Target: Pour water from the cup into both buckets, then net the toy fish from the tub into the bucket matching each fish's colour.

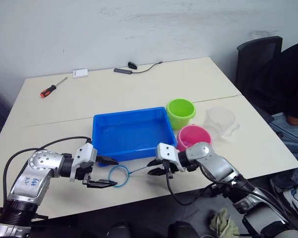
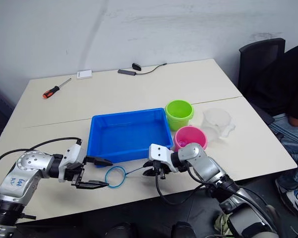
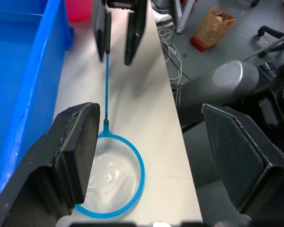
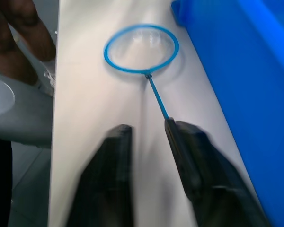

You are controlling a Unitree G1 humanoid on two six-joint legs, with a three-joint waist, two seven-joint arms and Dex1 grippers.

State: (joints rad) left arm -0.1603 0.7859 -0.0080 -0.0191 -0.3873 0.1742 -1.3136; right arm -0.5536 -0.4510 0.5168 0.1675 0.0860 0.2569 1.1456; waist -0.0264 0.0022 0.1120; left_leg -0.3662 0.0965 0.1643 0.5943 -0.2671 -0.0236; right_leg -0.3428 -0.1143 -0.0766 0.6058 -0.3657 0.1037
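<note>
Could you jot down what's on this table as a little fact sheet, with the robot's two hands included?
tub: blue tub, mid-table; no fish visible in it
buckets: green bucket and pink bucket, beside the tub's right end
cup: clear cup, right of the buckets
net: small blue net with its handle raised off the table in front of the tub
left gripper: open, beside the net's ring
right gripper: open, at the handle's end
elsewhere: screwdriver at the far left
</note>
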